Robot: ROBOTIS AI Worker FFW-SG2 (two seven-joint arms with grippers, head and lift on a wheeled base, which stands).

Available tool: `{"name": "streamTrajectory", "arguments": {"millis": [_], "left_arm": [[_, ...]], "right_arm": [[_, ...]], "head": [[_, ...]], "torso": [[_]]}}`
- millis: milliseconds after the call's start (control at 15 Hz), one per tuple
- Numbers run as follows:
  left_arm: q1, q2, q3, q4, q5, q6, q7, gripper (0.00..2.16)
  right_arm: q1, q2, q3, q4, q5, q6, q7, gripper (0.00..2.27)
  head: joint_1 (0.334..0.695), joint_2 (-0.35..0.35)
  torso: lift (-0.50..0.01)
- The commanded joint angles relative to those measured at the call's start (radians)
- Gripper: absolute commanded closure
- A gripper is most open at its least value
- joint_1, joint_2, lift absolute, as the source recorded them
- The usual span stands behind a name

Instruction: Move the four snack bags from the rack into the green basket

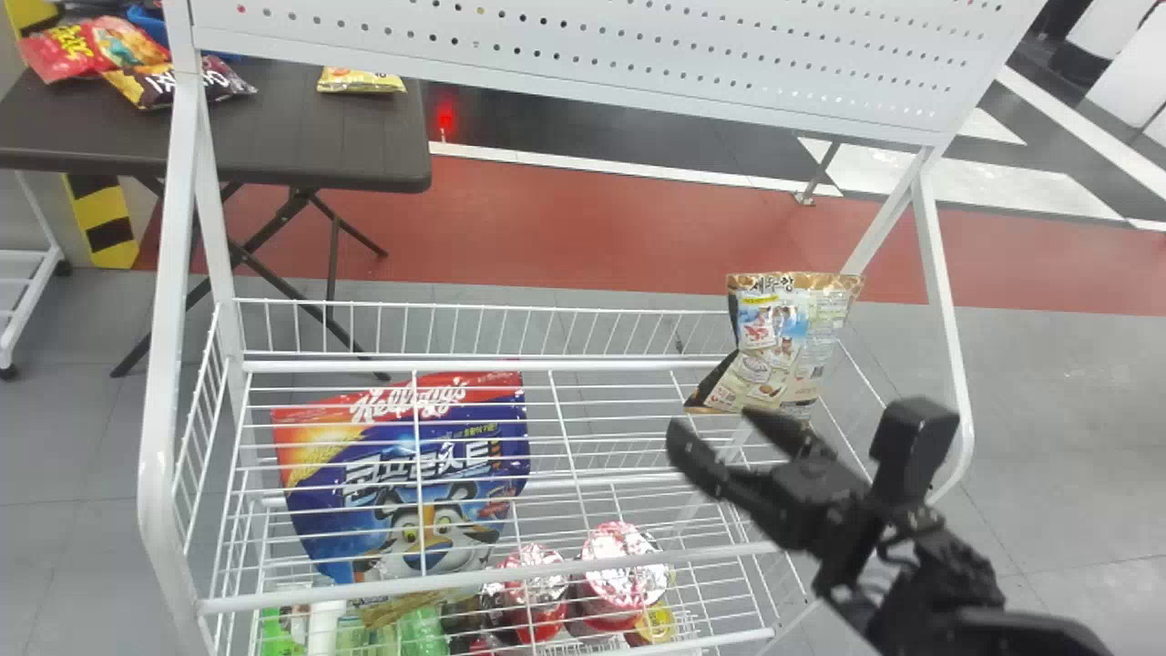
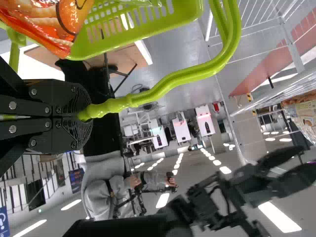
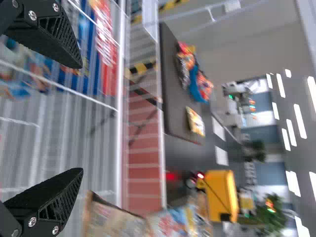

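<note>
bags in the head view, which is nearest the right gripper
The beige bag at the right end of the rack, just beyond the right gripper; the blue bag is farther left, the other bags on the table behind.

The right arm (image 1: 947, 574) extends forward; the right tool (image 1: 716, 426) holds its jaws apart. The left tool (image 2: 85, 117) is clamped closed.

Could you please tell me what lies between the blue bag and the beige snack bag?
The head view shows bare white rack wires between the blue bag and the beige snack bag.
</note>
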Motion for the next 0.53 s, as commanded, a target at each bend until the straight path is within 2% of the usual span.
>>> {"name": "streamTrajectory", "arguments": {"millis": [0,267,467], "left_arm": [[0.001,0.002,0.004,0.001,0.002,0.0,0.001,1.79],[0.003,0.002,0.004,0.0,0.004,0.0,-0.002,1.79],[0.001,0.001,-0.001,-0.005,0.001,0.006,-0.002,1.79]], "right_arm": [[-0.134,0.003,-0.055,0.15,0.052,-0.107,-0.012,0.07],[-0.222,-0.009,-0.126,0.29,0.086,-0.202,-0.017,0.07],[-0.269,-0.026,-0.138,0.396,0.121,-0.242,-0.017,0.07]], "head": [[0.695,-0.35],[0.695,-0.35],[0.695,-0.35]], "torso": [[0.0],[0.0],[0.0]]}}
